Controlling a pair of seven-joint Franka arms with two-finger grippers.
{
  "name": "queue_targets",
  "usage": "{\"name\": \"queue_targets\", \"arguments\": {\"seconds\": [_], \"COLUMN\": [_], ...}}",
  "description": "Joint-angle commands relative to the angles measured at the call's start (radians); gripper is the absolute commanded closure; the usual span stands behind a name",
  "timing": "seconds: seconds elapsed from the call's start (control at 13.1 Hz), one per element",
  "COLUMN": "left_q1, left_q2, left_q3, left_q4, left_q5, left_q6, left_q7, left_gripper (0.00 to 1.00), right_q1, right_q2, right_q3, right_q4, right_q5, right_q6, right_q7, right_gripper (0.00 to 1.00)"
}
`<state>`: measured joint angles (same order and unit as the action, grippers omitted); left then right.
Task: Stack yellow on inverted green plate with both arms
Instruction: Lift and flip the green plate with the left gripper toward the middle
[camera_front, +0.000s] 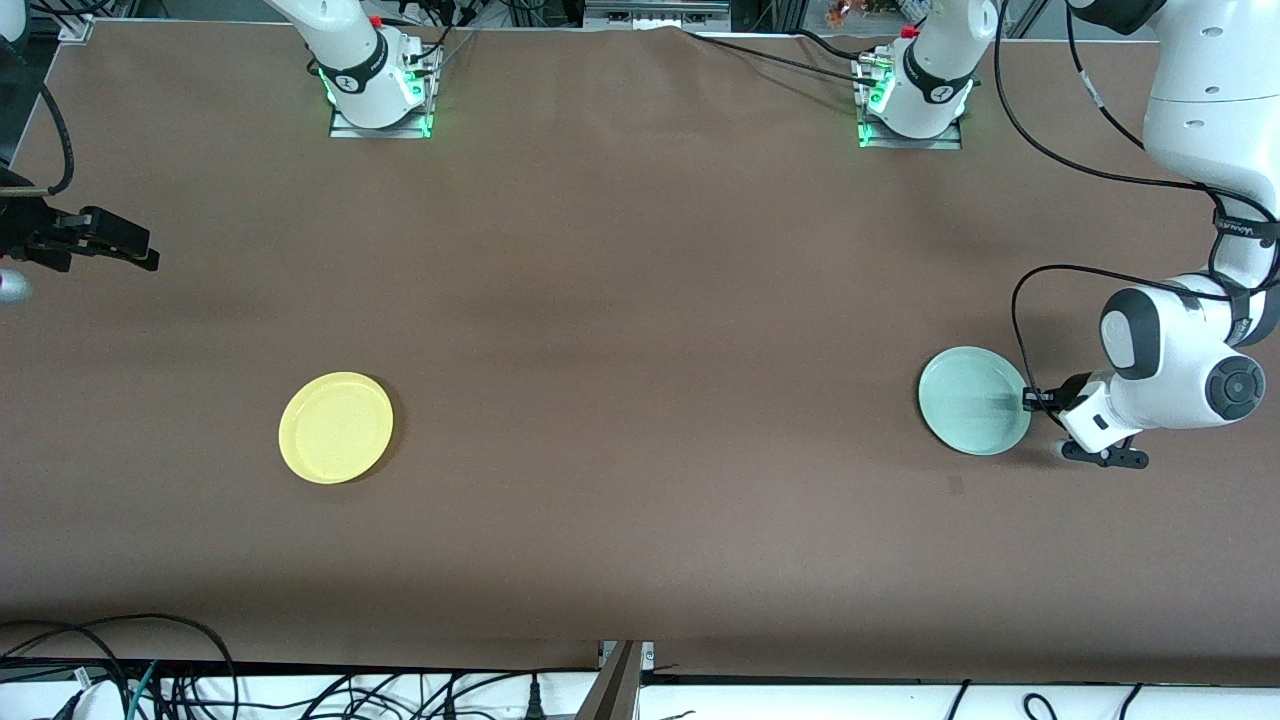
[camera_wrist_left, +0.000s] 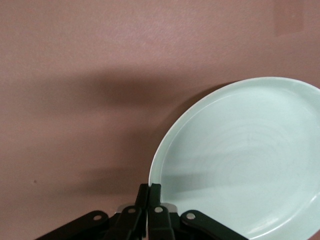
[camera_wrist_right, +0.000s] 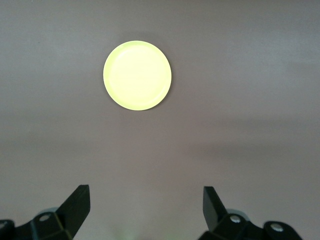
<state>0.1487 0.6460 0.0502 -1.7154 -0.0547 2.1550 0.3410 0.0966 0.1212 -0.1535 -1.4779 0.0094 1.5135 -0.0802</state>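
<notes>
pinching the rim of the green plate (camera_front: 972, 400) at the left arm's end of the tabletop (camera_front: 640, 350), the left hand (camera_front: 1032, 399) is clenched; it looks light, stiff, slippery. the right hand (camera_wrist_right: 146, 210), released, waits above the yellow plate (camera_front: 336, 427).

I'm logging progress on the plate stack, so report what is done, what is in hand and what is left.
Done: nothing stacked. The green plate sits rim-up at the left arm's end of the table, not inverted. In hand: the left gripper is shut on its rim. Left: flip it, then bring the yellow plate, lying apart toward the right arm's end, onto it. The right gripper waits open, high above the table.
</notes>
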Motion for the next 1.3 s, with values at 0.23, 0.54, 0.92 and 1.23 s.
{"name": "queue_targets", "arguments": {"seconds": [0.23,0.54,0.92,1.23], "left_q1": [-0.098,-0.24,-0.453,-0.667], "left_q2": [-0.039,-0.04,-0.039,-0.019], "left_q3": [0.003,0.008,0.014,0.023], "left_q4": [0.276,0.437,0.545,0.625], "left_q5": [0.07,0.137,0.258,0.511], "left_q6": [-0.366,-0.539,-0.607,-0.739], "left_q7": [0.004,-0.022,-0.127,-0.376], "left_gripper": [1.0,1.0,1.0,1.0], "right_q1": [0.0,-0.006,-0.015,-0.024], "right_q2": [-0.005,-0.005,0.002,0.005], "right_q3": [0.003,0.002,0.0,-0.001], "right_q4": [-0.001,-0.001,-0.001,-0.001], "right_q5": [-0.005,-0.009,-0.011,-0.009], "right_q6": [0.002,0.002,0.013,0.02], "right_q7": [0.0,0.0,-0.006,-0.004], "right_gripper": [0.0,0.0,0.0,0.0]}}
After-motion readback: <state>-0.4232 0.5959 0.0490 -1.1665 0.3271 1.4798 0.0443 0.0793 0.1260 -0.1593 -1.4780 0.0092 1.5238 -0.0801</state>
